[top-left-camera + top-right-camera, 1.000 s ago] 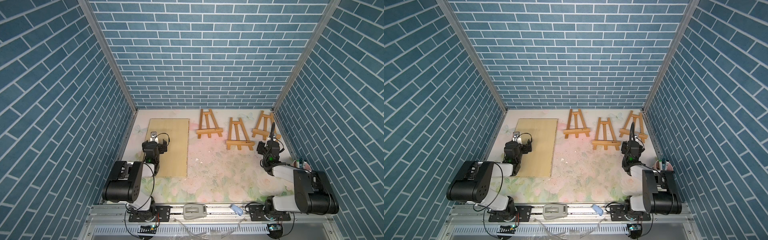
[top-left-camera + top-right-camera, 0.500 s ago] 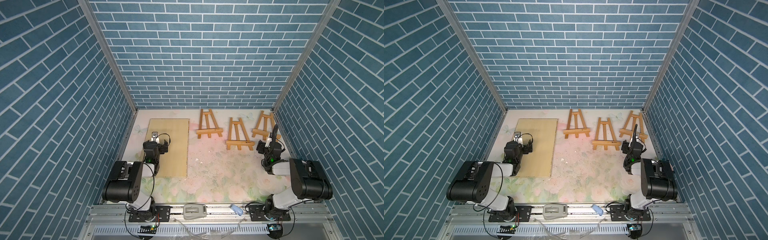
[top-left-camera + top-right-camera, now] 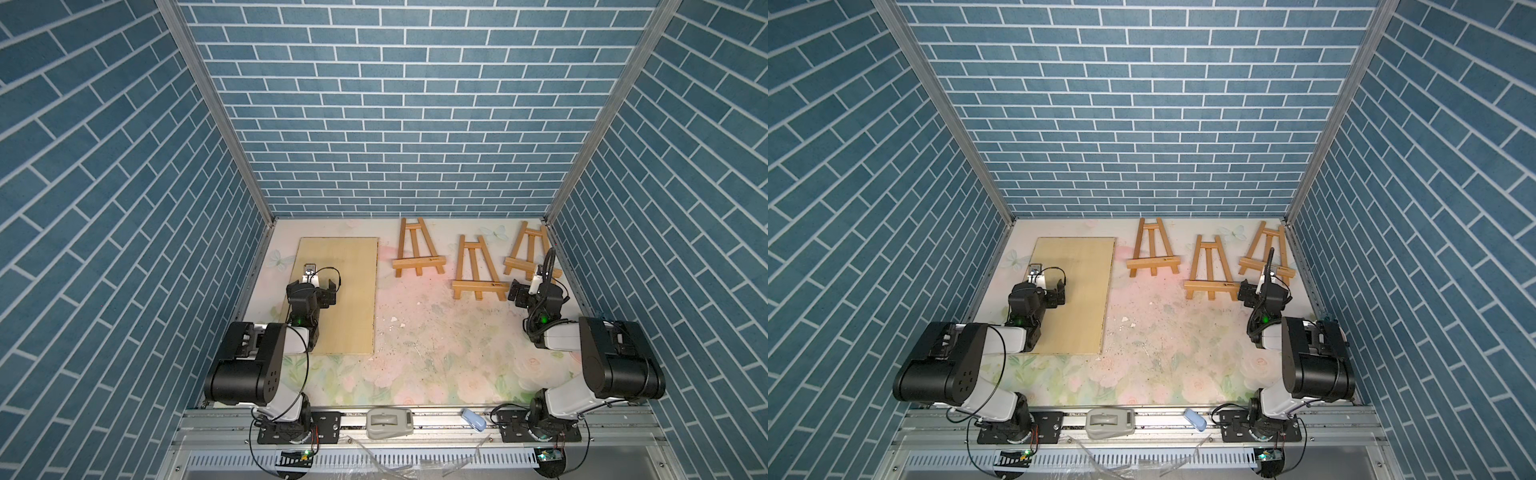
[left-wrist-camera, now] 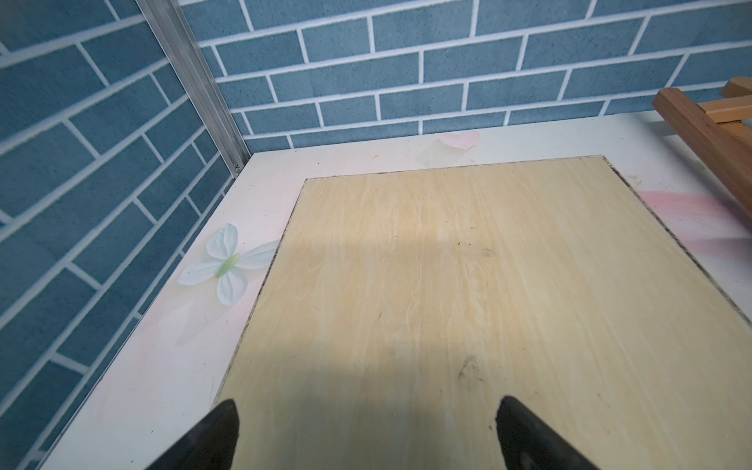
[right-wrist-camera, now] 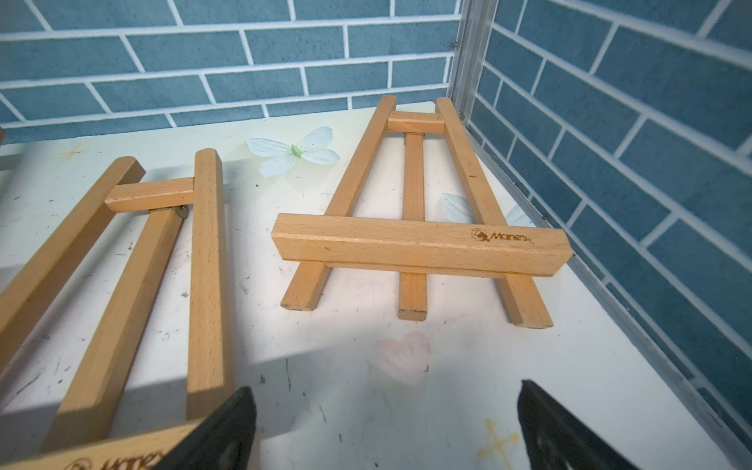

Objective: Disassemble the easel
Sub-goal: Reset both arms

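Three wooden easels lie flat at the back of the table: a left one (image 3: pixel 417 255), a middle one (image 3: pixel 476 270) and a right one (image 3: pixel 528 253) by the right wall. My right gripper (image 3: pixel 536 287) hovers low just in front of the middle and right easels. In the right wrist view it (image 5: pixel 384 394) is open and empty. The right easel (image 5: pixel 419 244) lies ahead of it, and the middle easel (image 5: pixel 203 264) runs beside one finger. My left gripper (image 4: pixel 366 405) is open and empty over a plywood board (image 4: pixel 447 285).
The plywood board (image 3: pixel 336 291) lies flat at the back left, and my left gripper (image 3: pixel 311 287) is above its left side. Brick-patterned walls close in three sides. A grey device (image 3: pixel 388 422) and a small blue item (image 3: pixel 473 419) sit on the front rail.
The right arm's big links have shifted a little, while its gripper stayed near the right easel. The left arm has not moved.
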Controlling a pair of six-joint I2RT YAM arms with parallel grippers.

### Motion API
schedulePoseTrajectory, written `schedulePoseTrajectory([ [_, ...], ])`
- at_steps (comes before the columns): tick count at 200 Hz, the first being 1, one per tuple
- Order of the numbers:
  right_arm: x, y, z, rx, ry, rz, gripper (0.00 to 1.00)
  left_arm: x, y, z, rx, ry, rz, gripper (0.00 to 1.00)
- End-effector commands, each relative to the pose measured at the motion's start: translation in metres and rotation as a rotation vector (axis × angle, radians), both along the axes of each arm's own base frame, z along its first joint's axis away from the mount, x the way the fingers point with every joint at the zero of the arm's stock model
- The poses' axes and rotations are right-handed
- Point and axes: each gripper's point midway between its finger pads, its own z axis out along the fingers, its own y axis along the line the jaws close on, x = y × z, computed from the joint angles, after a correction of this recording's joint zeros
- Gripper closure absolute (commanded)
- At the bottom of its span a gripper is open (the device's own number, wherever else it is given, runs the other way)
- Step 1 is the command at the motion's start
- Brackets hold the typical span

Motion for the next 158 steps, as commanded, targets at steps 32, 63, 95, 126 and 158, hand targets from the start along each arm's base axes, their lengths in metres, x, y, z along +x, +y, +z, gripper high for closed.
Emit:
schedulePoseTrajectory([
  [32,0.0033,0.0063,0.0043,-0.013,-0.007,0.039,0.01,0.003,-0.0008,0.0031,0.004,-0.002,-0.009,0.01],
  [63,0.0041,0.0076,0.0027,-0.005,0.001,0.047,0.01,0.0033,-0.0014,0.0032,0.003,-0.002,-0.011,0.01],
  [95,0.005,0.0074,0.002,0.004,0.006,0.05,0.01,0.004,-0.0014,0.0036,0.001,-0.002,-0.012,0.01],
  [126,0.0048,0.007,0.0021,0.001,0.006,0.05,0.01,0.0039,-0.0014,0.0035,0.001,-0.002,-0.012,0.01],
  [158,0.0037,0.0071,0.0023,-0.001,0.003,0.05,0.01,0.0038,-0.0011,0.0037,0.001,-0.003,-0.011,0.01],
])
